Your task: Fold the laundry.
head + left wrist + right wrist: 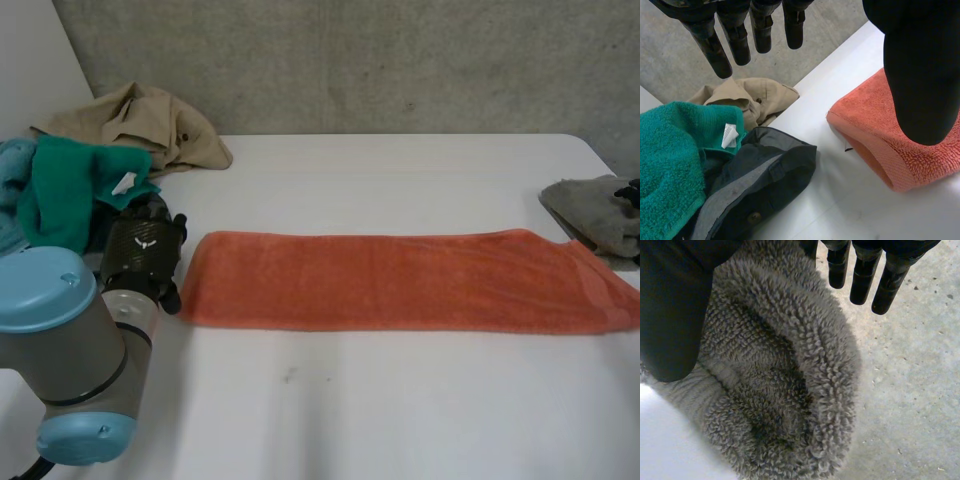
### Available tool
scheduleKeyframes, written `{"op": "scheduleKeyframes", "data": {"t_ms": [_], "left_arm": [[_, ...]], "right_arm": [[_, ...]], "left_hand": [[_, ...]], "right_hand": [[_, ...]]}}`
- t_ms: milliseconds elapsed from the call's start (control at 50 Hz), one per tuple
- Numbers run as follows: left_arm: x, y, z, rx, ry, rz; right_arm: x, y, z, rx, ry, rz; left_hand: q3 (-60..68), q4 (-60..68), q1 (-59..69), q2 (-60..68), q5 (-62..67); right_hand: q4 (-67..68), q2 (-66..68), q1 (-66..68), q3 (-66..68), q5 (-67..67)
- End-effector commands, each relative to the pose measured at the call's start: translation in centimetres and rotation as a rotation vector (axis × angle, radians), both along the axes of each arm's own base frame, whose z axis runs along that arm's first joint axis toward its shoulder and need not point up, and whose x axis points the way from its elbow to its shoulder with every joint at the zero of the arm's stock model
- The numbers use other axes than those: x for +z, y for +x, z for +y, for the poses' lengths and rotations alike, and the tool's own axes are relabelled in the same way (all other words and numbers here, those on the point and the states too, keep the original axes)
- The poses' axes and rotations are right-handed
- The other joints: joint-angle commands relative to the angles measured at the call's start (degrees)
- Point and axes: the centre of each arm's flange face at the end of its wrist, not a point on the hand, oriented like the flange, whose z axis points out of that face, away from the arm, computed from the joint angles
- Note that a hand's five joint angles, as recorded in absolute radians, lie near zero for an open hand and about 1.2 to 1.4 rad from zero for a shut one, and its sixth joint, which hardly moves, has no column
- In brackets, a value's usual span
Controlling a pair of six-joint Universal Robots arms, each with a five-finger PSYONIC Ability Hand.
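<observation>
At the left end of the orange towel [400, 280], the left hand [145, 248] hovers open: in its wrist view the fingers [715, 50] hang straight and apart, the thumb [922, 80] sits above the towel's end, and nothing is held. The towel lies as a long, narrow strip across the middle of the white surface [400, 410], and its thick short edge suggests it is already doubled lengthwise.

Beside the hand, on the far side from the towel, sits the unfolded pile of a green towel [670, 160], a dark garment [760, 180] and a beige garment [150, 125].

At the surface's right edge, the right hand [670, 305] is also open. Its fingers [862, 285] are straight, and a grey towel [785, 380] lies under the palm, ungripped.

The step in hand looks like the end-to-end fold. Next, the left hand likely needs to drop, pinch both layers at the short edge and carry them towards the right end. The layers must stay aligned, and the far end may need the right hand to hold it down.
</observation>
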Motion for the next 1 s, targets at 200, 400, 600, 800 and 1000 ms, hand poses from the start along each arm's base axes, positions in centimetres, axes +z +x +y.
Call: {"op": "scheduleKeyframes", "data": {"t_ms": [200, 400, 600, 800, 1000], "left_arm": [[0.0, 0.0, -0.1, 0.001, 0.001, 0.000], [0.0, 0.0, -0.1, 0.003, 0.001, -0.001], [-0.1, 0.2, -0.2, 0.009, 0.004, -0.002], [-0.1, 0.2, -0.2, 0.009, 0.003, -0.001], [0.0, 0.1, -0.1, 0.005, 0.000, 0.000]], "right_arm": [[-0.4, 1.3, -2.8, -0.013, -0.110, 0.044], [-0.9, 3.2, -3.9, 0.007, -0.155, 0.057], [-1.4, 4.6, -4.8, 0.011, -0.200, 0.070], [-1.0, 4.7, -5.0, 0.005, -0.217, 0.078], [2.9, 5.7, -2.9, 0.027, -0.165, 0.064]], "left_hand": [[-1.79, -1.41, -1.15, -1.32, -2.55], [-1.79, -1.41, -1.15, -1.32, -2.55], [-1.79, -1.41, -1.15, -1.32, -2.55], [-1.79, -1.41, -1.15, -1.32, -2.55], [-1.79, -1.41, -1.15, -1.32, -2.55]], "right_hand": [[-3.17, -2.47, -1.20, -1.83, -3.47], [-3.17, -2.47, -1.20, -1.83, -3.47], [-3.17, -2.47, -1.20, -1.83, -3.47], [-3.17, -2.47, -1.20, -1.83, -3.47], [-3.17, -2.47, -1.20, -1.83, -3.47]]}}
